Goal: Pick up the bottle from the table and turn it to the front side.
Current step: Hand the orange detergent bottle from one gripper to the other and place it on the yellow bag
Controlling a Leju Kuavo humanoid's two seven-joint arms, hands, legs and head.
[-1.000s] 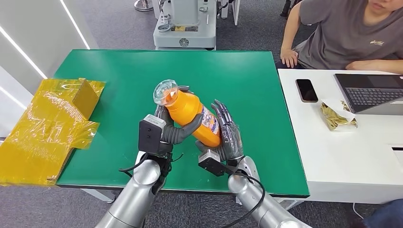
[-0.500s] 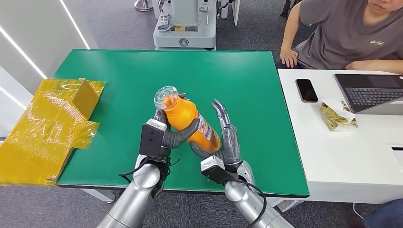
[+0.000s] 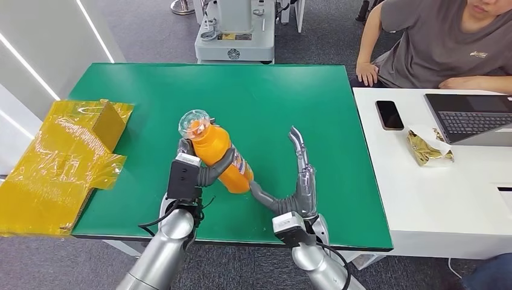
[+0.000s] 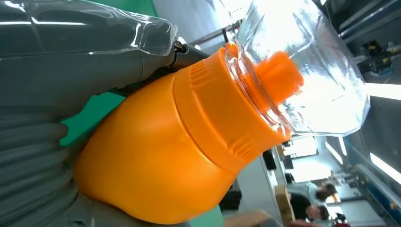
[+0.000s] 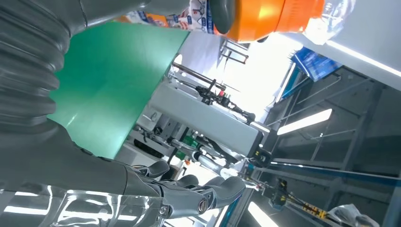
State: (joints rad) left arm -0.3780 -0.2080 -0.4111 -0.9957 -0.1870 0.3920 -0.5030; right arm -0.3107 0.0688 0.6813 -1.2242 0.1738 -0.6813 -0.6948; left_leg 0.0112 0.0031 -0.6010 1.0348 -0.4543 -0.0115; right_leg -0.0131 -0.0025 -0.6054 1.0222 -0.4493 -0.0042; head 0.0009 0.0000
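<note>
An orange bottle (image 3: 218, 156) with a clear cap (image 3: 194, 124) is held tilted above the green table (image 3: 151, 103), cap towards the far left. My left hand (image 3: 202, 166) grips it around the middle, its fingers wrapped over the body. The left wrist view has the orange bottle (image 4: 161, 156) and its clear cap (image 4: 307, 71) close up. My right hand (image 3: 293, 178) stands open to the right of the bottle, fingers pointing up, thumb reaching toward the bottle's base. In the right wrist view the bottle (image 5: 255, 16) lies beyond the thumb.
A yellow wrapped package (image 3: 66, 157) lies on the table's left edge. A person (image 3: 441, 42) sits at the white desk (image 3: 435, 205) on the right, which carries a phone (image 3: 389, 114), a laptop (image 3: 474, 118) and a snack bag (image 3: 428, 148). A machine (image 3: 235, 30) stands behind the table.
My right hand has let go of the bottle, opened and moved right. My left hand has carried the bottle to the left and slightly lower.
</note>
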